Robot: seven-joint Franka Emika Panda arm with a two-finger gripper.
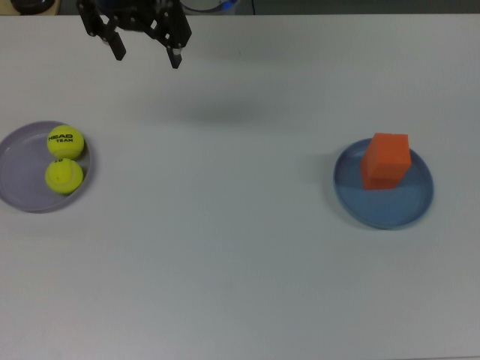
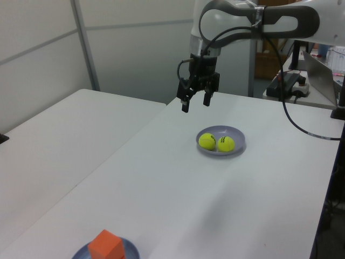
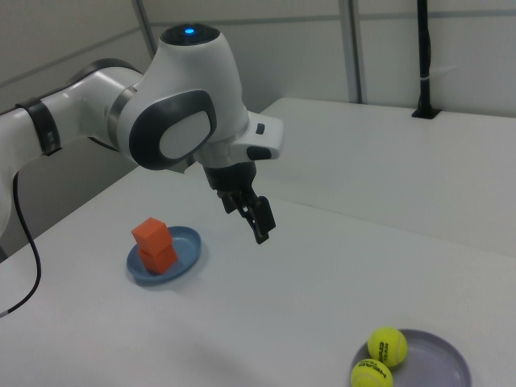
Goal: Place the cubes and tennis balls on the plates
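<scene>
Two yellow-green tennis balls [image 1: 66,141] [image 1: 63,175] lie side by side on the pale lavender plate [image 1: 19,180] at the top view's left. In the right view, two orange cubes [image 3: 151,235] [image 3: 159,258] are stacked on the blue plate [image 3: 189,242]. The top view shows the upper cube [image 1: 386,160] and part of the lower one on that plate [image 1: 397,206]. My gripper [image 1: 147,54] hangs open and empty high above the table near its far edge, to the right of the lavender plate in the top view. In the left view the gripper [image 2: 195,104] sits behind the balls [image 2: 207,141].
A black cable [image 2: 294,121] trails from the arm down across the table at the left view's right. A second white table [image 2: 48,140] stands at the left view's left. Equipment [image 2: 288,83] sits beyond the far edge.
</scene>
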